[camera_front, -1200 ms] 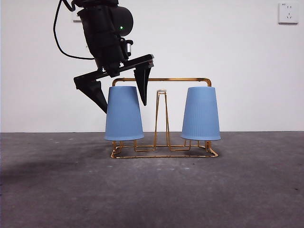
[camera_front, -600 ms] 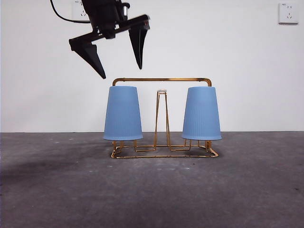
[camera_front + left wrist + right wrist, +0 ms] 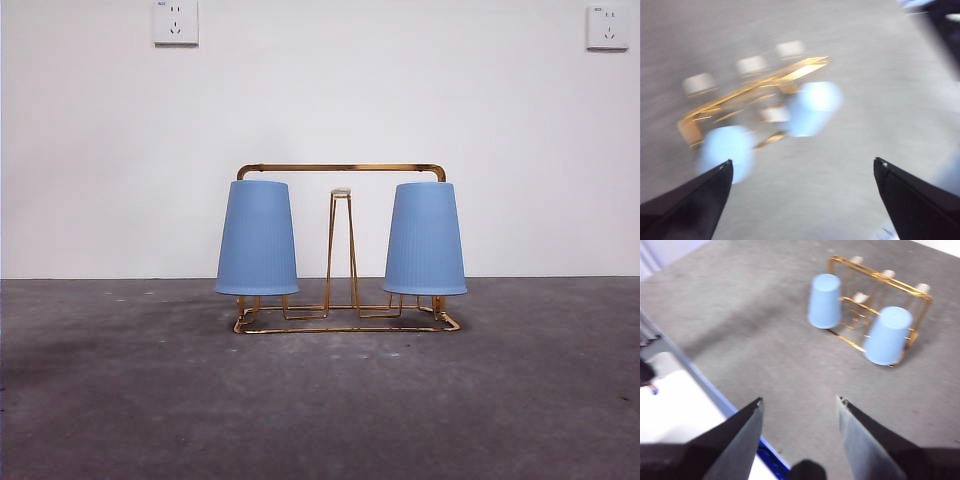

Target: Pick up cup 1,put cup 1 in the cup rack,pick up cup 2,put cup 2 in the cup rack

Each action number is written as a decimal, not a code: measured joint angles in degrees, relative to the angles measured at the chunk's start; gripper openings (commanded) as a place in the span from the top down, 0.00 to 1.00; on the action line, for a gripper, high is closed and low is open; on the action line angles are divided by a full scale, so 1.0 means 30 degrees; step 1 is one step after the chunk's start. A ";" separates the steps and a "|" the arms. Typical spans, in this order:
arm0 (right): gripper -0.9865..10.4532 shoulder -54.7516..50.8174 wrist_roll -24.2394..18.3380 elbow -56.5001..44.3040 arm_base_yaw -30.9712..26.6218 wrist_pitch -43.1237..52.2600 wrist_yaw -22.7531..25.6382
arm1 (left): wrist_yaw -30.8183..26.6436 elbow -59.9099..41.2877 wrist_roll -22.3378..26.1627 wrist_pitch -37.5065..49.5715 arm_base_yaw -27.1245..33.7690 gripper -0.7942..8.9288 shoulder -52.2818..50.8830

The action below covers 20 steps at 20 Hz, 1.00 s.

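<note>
Both cups (image 3: 257,238) (image 3: 425,239) sit upside down on the cup rack (image 3: 340,170); left fingers (image 3: 800,190) wide, right fingers (image 3: 800,407) parted — both empty.

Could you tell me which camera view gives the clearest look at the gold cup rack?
The front view: the cup rack stands sharp and level, handle, middle peg and base all visible between two upside-down blue cups. The right wrist view shows it smaller, from above, slightly soft. The left wrist view shows only a gold smear.
</note>
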 measured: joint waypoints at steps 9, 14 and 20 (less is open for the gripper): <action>0.80 0.1042 0.0022 0.0000 0.0000 -0.0007 0.0291 | 0.0197 0.0000 0.1151 -0.0007 -0.6091 0.94 -0.3541; 0.92 0.1260 0.0015 0.0000 0.0000 -0.0007 0.0291 | 0.0189 0.0000 0.1617 -0.0058 -0.6849 0.93 -0.3621; 0.91 0.1326 0.0015 0.0000 0.0000 -0.0007 0.0568 | 0.0182 0.0000 0.1698 -0.0058 -0.6849 0.92 -0.3621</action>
